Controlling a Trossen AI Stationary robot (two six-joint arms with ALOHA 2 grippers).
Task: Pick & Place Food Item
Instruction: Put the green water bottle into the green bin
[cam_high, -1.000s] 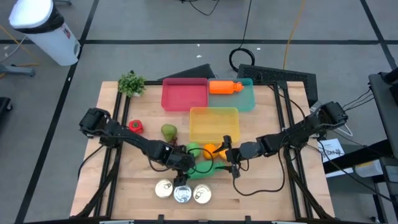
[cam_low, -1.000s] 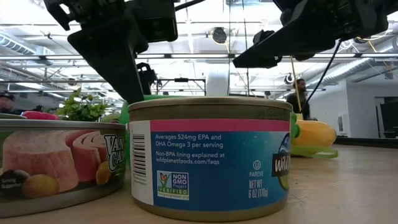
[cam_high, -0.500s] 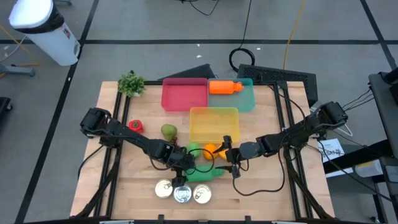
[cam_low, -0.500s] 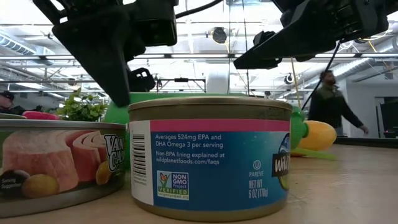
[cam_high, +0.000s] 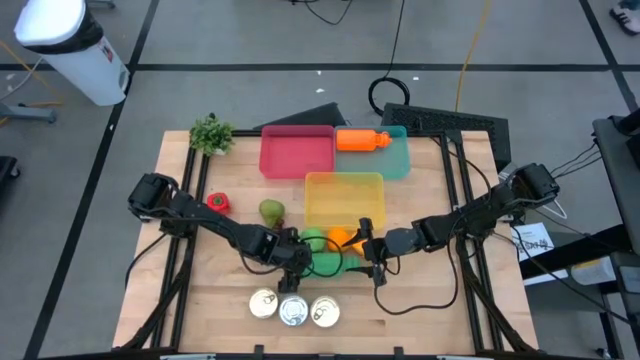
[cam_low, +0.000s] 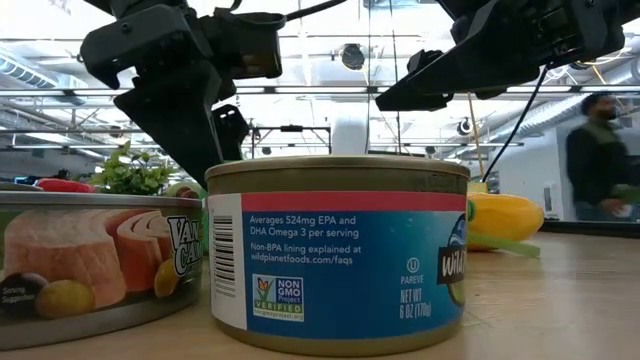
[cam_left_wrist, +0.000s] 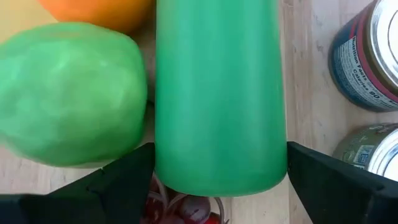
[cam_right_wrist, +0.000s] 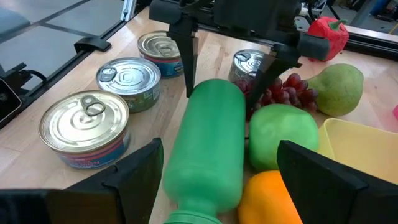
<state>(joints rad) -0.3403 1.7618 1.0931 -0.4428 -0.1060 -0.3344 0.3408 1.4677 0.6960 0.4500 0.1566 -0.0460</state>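
A green bottle (cam_high: 328, 265) lies on its side near the table's middle, with its cap end toward the right. My left gripper (cam_high: 297, 264) is shut on its bottom end. My right gripper (cam_high: 368, 253) hovers open over the cap end (cam_right_wrist: 194, 214), one finger on each side, touching nothing. A green apple (cam_high: 312, 240) and an orange (cam_high: 341, 238) sit just beyond the bottle. In the low view the tuna can (cam_low: 337, 250) hides the bottle. My left gripper pinches the green bottle's bottom end (cam_left_wrist: 219, 171) between its two fingers (cam_right_wrist: 186, 59), one on each side wall. They reach down from above, slanting in from the table's left, and lie across the bottle. The bottle stays level on its side.
Three cans (cam_high: 292, 310) stand in a row near the front edge. Grapes (cam_right_wrist: 281, 87), a pear (cam_high: 271, 211) and a red pepper (cam_high: 217, 204) lie to the left. Yellow (cam_high: 344, 198), red (cam_high: 297, 152) and teal (cam_high: 405, 158) bins sit toward the far edge, with an orange bottle (cam_high: 362, 140) in the teal one.
My left gripper has moved toward the far edge, taking the bottle's bottom end with it. The bottle has swung from slanting to lying left to right, closer to the apple and farther from the cans. A person has walked through the room behind.
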